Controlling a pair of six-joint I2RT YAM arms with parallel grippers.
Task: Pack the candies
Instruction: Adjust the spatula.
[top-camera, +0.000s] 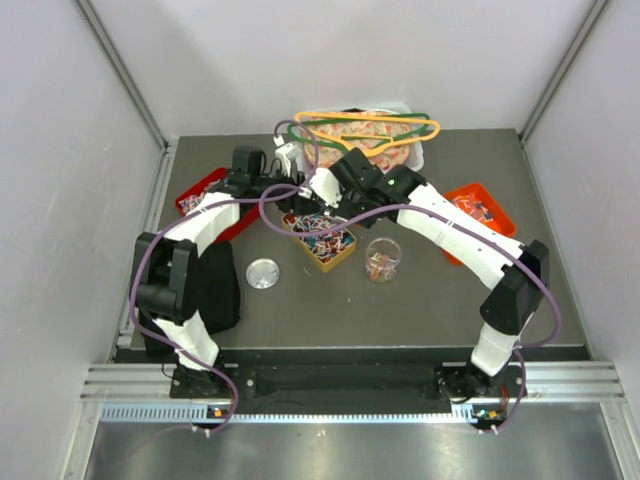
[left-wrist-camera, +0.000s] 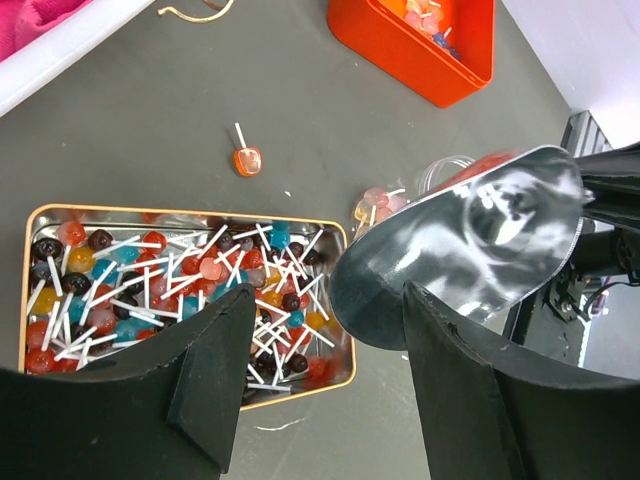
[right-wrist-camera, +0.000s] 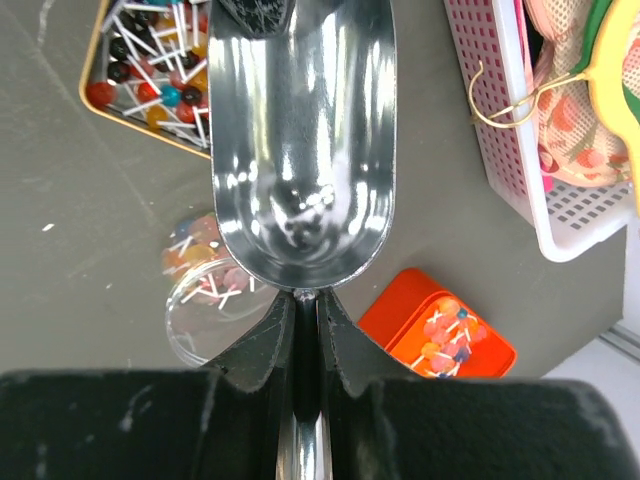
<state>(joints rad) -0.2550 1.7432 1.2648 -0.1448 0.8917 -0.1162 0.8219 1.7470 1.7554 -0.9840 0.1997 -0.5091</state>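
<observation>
Plainly the right gripper (right-wrist-camera: 305, 300) was clenched on the handle of the metal scoop (right-wrist-camera: 300, 140), whose long axis ran straight out from the jaws. Its bowl looked empty, though glare made that uncertain. Ahead of the scoop's lip and off to its left lay the candies (left-wrist-camera: 170, 285), heaped in a tin (left-wrist-camera: 30, 215) near the middle of the table (top-camera: 420, 300). A clear cup (right-wrist-camera: 200, 305) sat below the scoop's heel. The left gripper (left-wrist-camera: 330, 335) hovered over the tin, spread wide and grasping nothing.

A tin (left-wrist-camera: 180, 208) of candies (left-wrist-camera: 180, 290) sits mid-table. A lid (top-camera: 263, 273) lies left of it and a cup (top-camera: 382, 260) right, with a scoop (right-wrist-camera: 300, 130) raised near the cup. A basket (top-camera: 428, 152) stands behind, and one bin (top-camera: 195, 192) sits far left, another bin (top-camera: 495, 197) far right.
</observation>
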